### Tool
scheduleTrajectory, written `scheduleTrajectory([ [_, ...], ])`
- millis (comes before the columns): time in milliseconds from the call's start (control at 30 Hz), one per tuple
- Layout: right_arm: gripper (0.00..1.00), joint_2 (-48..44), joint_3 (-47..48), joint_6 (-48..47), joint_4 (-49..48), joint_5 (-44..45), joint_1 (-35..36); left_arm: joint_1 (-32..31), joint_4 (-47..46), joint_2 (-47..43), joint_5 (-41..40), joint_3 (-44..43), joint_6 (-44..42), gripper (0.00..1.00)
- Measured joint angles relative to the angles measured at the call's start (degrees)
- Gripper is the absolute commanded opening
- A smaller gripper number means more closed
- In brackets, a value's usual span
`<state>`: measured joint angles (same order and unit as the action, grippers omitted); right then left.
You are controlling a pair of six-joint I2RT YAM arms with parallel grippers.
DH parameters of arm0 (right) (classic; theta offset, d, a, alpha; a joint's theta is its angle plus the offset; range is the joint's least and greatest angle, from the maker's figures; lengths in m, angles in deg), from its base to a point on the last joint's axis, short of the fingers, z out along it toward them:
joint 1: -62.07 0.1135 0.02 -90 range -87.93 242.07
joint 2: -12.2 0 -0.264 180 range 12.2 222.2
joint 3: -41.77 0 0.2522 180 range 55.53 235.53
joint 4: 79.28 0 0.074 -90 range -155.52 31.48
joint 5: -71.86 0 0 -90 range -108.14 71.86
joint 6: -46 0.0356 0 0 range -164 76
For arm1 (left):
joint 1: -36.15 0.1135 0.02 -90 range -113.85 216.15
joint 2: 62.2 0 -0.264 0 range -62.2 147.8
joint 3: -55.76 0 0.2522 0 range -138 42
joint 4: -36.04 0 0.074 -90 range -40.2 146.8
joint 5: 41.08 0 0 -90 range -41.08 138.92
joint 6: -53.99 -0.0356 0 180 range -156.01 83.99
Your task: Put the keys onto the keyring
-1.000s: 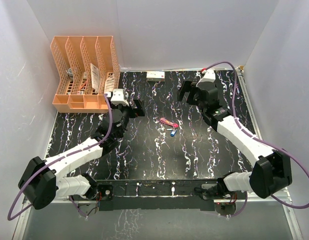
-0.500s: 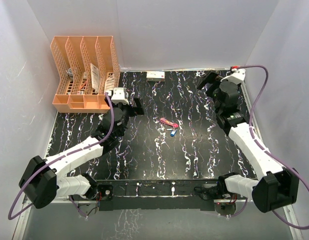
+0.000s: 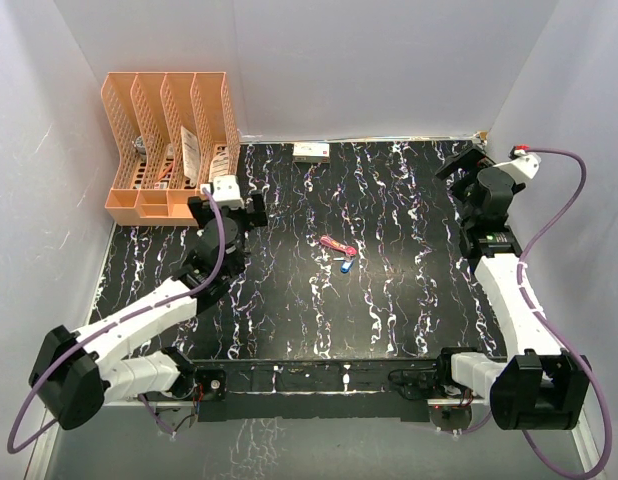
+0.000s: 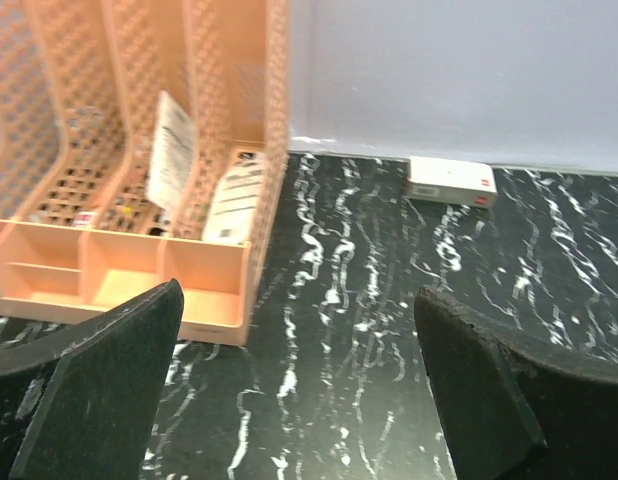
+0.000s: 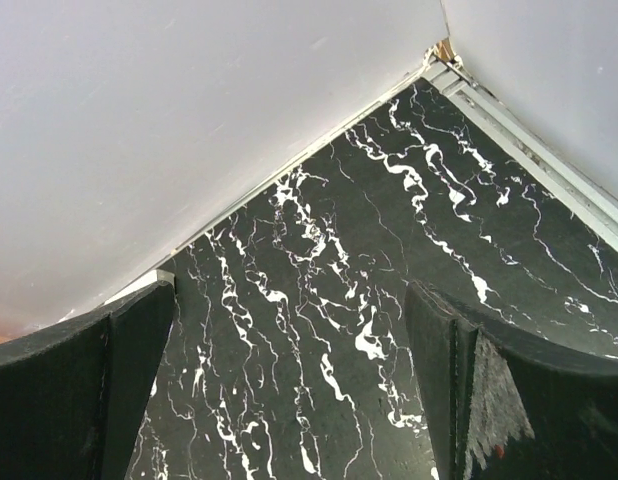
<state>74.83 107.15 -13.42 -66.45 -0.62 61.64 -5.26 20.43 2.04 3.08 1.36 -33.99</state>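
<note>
Right fingers (image 5: 79, 400) spread at table (image 5: 319, 300) corner, keyring (image 3: 334, 243) central

Honestly, nothing legible here. The paper tags (image 4: 171, 150) in the orange file rack (image 4: 274, 100) at the far left corner have print on them, but it's way too blurry. Same with the small white box (image 4: 449, 182) by the far edge: just a red smudge.

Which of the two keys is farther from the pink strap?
The blue-headed key; the whitish key lies between it and the pink strap.
</note>
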Motion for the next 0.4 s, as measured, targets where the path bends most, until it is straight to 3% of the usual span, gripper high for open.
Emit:
scheduleTrajectory([
  [400,0.98,0.3,-0.1,2.1,0.8,-6.0,-1.3,0.1,0.7,-7.7,-9.0,0.2,-6.1,0.98],
])
